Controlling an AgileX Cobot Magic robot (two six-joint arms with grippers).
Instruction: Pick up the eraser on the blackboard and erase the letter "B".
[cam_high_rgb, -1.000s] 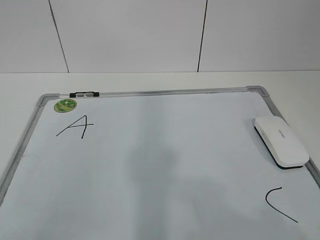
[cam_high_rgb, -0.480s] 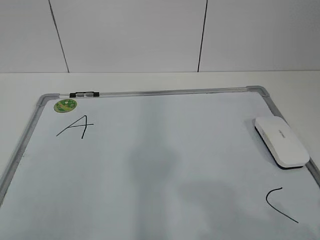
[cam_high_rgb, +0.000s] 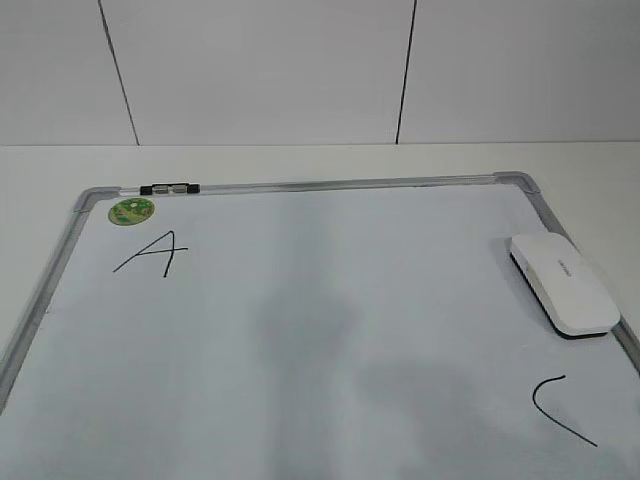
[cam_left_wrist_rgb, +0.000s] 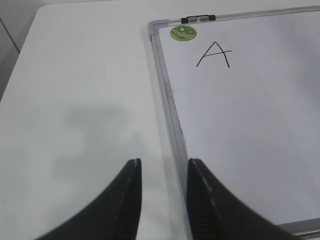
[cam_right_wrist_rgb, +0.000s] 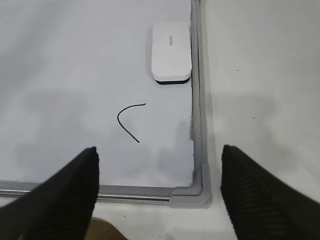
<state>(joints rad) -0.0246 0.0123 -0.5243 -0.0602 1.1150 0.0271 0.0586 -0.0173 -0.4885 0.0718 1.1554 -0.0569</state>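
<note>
Eraser parked at the board's right edge, no "B" in sight.

The left gripper (cam_left_wrist_rgb: 162, 200) hangs slightly parted over the blackboard (cam_high_rgb: 300, 183) frame; mid-right, the eraser (cam_high_rgb: 563, 282), a smooth, rigid white block on dark felt, probably light, invites a grip across its long sides; the right gripper (cam_right_wrist_rgb: 159, 192) is spread wide, holding nothing.

Left gripper (cam_left_wrist_rgb: 162, 200) with black fingers (cam_left_wrist_rgb: 127, 200) set close, a narrow gap between, right gripper (cam_right_wrist_rgb: 157, 192) spread wide and holding nothing, both seemingly hanging above the surface, neither showing in the exterior view.
</note>
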